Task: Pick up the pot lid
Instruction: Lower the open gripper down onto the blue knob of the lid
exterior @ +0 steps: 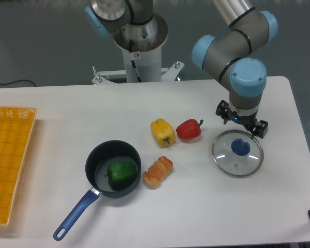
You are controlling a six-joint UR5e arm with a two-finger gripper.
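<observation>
The glass pot lid (237, 154) lies flat on the white table at the right, its blue knob (241, 147) facing up and uncovered. My gripper (242, 125) hangs just behind the lid's far rim, pointing down, with the blue wrist joint above it. Black parts stick out on both sides of the wrist; these are the fingers. Nothing is seen held. The lid rests on the table, apart from the other objects.
A dark pot with a blue handle (112, 169) holds a green pepper (121, 174). Near it lie a bread-like item (158, 172), a yellow pepper (163, 132) and a red pepper (189, 129). A yellow basket (8, 165) sits at the left edge.
</observation>
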